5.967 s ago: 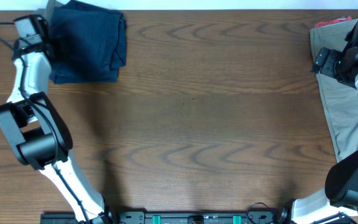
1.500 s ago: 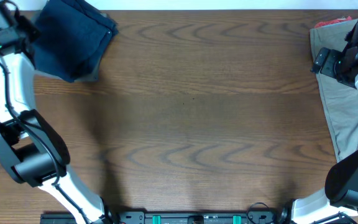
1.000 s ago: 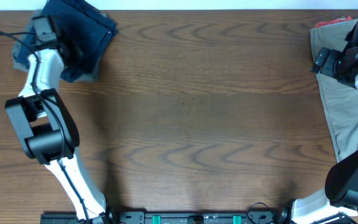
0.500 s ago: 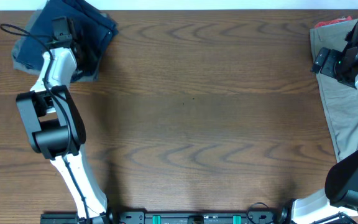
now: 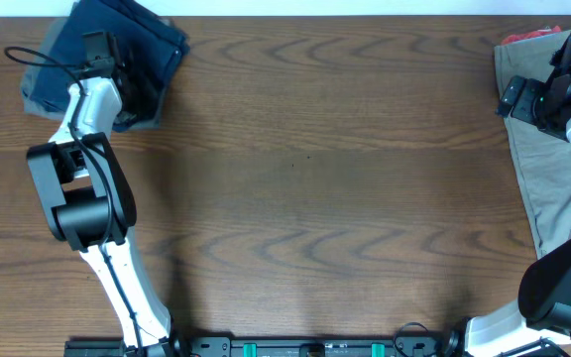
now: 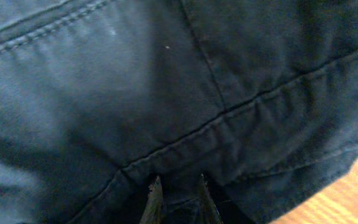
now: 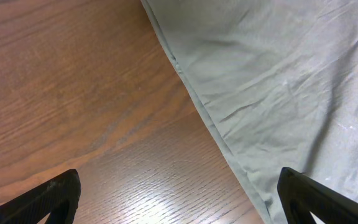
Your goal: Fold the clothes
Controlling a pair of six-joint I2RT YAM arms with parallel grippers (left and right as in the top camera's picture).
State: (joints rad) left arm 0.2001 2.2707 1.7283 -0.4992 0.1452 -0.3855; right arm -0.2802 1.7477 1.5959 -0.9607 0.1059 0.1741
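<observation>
The dark navy shorts (image 5: 152,40) lie bunched at the table's far left corner, with a paler grey-blue part (image 5: 40,84) on their left. My left gripper (image 5: 122,74) is down on them. In the left wrist view navy cloth (image 6: 135,93) fills the frame, and the left gripper (image 6: 178,186) has its fingers almost together with a fold of that cloth between them. A khaki-grey pair (image 5: 543,169) lies flat along the right edge. My right gripper (image 5: 523,97) hovers at its left hem (image 7: 216,124); the right gripper (image 7: 179,205) stands wide open and empty.
A red cloth (image 5: 528,38) pokes out at the far right corner behind the khaki pair. Bare wooden table (image 5: 305,169) spans the middle between the two arms. Both arm bases stand at the front edge.
The left arm swung right from the shorts' left edge onto the pile, then barely moved in the last half second. The right arm has stayed still.
</observation>
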